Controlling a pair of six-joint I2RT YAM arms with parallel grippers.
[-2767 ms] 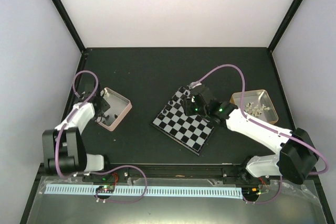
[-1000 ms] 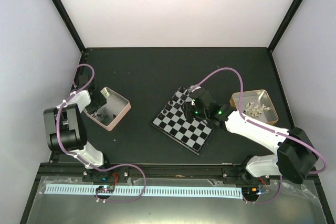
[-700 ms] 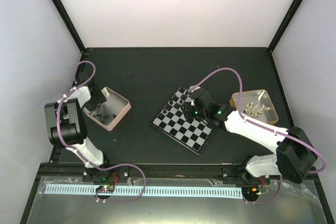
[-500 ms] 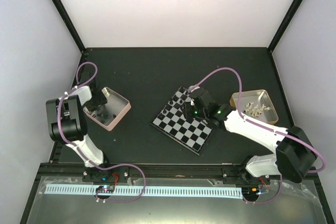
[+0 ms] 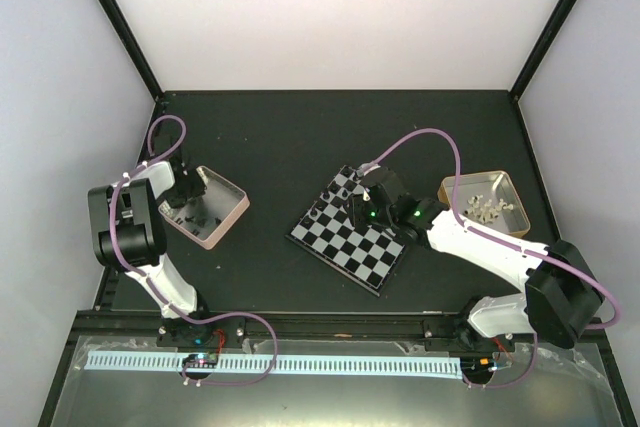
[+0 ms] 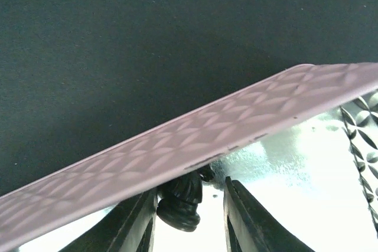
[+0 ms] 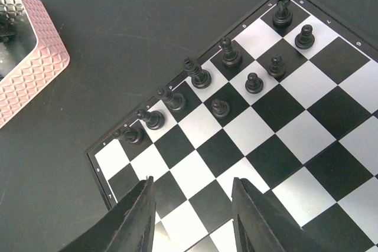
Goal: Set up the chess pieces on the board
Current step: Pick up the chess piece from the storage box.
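Your left jaws stand parted around a black piece (image 6: 179, 202), not yet clamped, tight under the wall of the tin (image 6: 195, 140) on the counter (image 6: 147, 39). Lift carelessly and the piece may catch that wall, slip free or tip the tin. Your right jaws hang released and empty over the board (image 7: 260, 160); a low sweep could topple its black men (image 7: 198, 75).

**Matt table, bright tins**

The table (image 6: 118, 39) is a dull matt black, faintly grainy, rather like felt. The pink tin (image 6: 177, 146) has a satin outer wall pressed with a diamond pattern, and its inside shines like a mirror. The board (image 7: 260, 140) looks smooth with a soft sheen. The black chess pieces (image 7: 198, 75) catch small glints. The gold tin (image 5: 455, 190) gleams like polished metal.
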